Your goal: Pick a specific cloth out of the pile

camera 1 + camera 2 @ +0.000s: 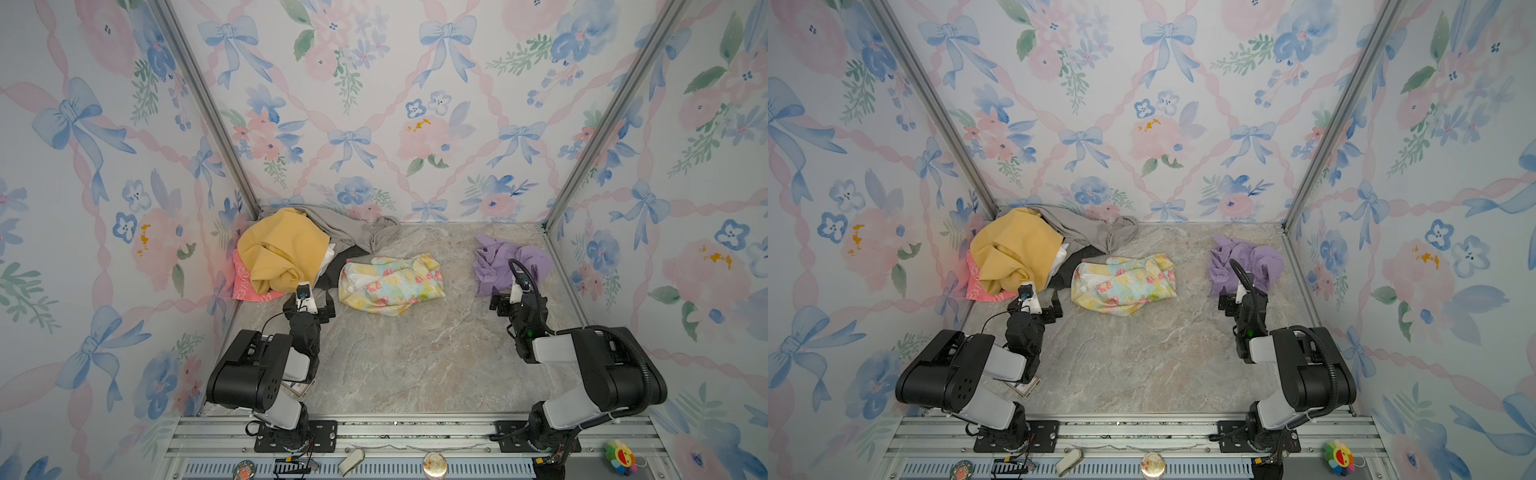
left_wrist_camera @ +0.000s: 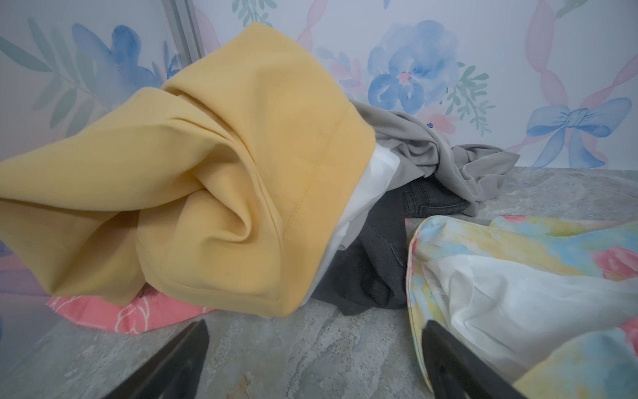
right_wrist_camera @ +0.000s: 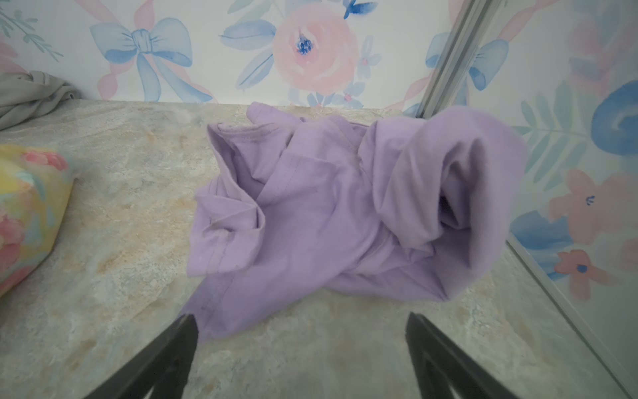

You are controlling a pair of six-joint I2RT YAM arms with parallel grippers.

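Observation:
The cloth (image 1: 505, 266) (image 1: 1241, 264) (image 3: 328, 214), a crumpled lilac piece, lies alone at the back right of the marble table, apart from the pile. My right gripper (image 1: 515, 297) (image 1: 1241, 297) (image 3: 301, 319) is open just in front of it, holding nothing, with one fingertip (image 3: 188, 323) beside the cloth's near corner. The pile (image 1: 286, 249) (image 1: 1017, 249) (image 2: 207, 172) fills the back left corner, with a big yellow cloth on top. My left gripper (image 1: 309, 300) (image 1: 1038, 300) (image 2: 316, 326) stands open over bare table in front of the pile.
A pastel floral cloth (image 1: 390, 284) (image 2: 518, 293) (image 3: 27, 207) lies mid-table beside the pile. A grey cloth (image 1: 357, 232), a pink printed cloth (image 1: 249, 286) and a dark cloth (image 2: 379, 259) belong to the heap. Floral walls close three sides, and the right wall (image 3: 587, 172) stands close to the lilac cloth.

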